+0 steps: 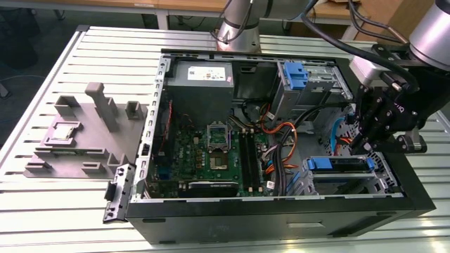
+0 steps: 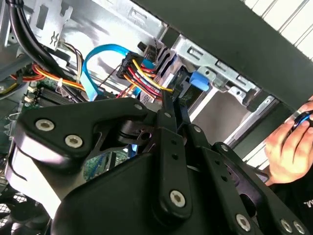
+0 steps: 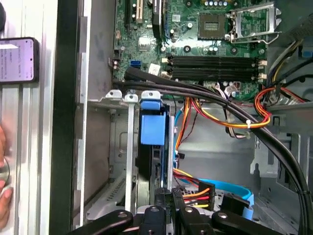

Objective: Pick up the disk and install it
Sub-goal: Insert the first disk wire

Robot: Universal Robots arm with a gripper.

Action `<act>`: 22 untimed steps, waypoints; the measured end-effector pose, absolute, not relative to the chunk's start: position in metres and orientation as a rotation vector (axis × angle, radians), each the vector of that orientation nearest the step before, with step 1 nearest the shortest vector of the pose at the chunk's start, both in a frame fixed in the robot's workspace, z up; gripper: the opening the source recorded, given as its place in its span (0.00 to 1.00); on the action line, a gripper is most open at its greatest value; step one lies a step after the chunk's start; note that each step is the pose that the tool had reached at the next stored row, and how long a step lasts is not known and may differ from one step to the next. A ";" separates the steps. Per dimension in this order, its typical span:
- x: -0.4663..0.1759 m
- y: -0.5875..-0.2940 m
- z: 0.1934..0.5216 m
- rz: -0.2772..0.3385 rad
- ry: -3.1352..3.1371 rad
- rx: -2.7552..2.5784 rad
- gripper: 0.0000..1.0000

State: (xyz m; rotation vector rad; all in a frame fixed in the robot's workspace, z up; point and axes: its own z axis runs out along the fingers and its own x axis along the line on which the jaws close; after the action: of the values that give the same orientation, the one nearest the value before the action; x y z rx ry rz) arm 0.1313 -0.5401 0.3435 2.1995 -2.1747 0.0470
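Exterior view: the gripper (image 1: 370, 143) is seen over the drive bay (image 1: 342, 171) at the case's (image 1: 281, 219) right. Its fingers (image 3: 168, 205) are closed to a narrow gap, and whether the disk (image 3: 152, 128) in the bay is touched cannot be told.

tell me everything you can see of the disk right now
The disk sits on edge in the drive cage at the case's front corner, near the exterior view's right. In the first wrist view its blue plastic rail end and a dark side face show between silver metal bay walls; its label is hidden. The gripper is closed right at its rear edge, beside the red, yellow and black power wires. Whether it is fully seated cannot be told.
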 end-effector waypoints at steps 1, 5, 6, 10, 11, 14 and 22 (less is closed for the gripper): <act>0.131 -0.540 0.343 0.047 -2.175 2.200 0.17; 0.131 -0.542 0.343 0.046 -2.189 2.185 0.17; 0.131 -0.543 0.342 0.046 -2.199 2.175 0.17; 0.131 -0.544 0.340 0.044 -2.225 2.149 0.17; 0.131 -0.545 0.340 0.044 -2.225 2.149 0.17; 0.131 -0.546 0.338 0.044 -2.225 2.149 0.17; 0.131 -0.546 0.333 0.042 -2.225 2.149 0.17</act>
State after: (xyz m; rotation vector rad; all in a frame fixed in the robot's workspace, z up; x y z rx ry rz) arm 0.1307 -0.5465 0.3328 2.1492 -2.2252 0.0416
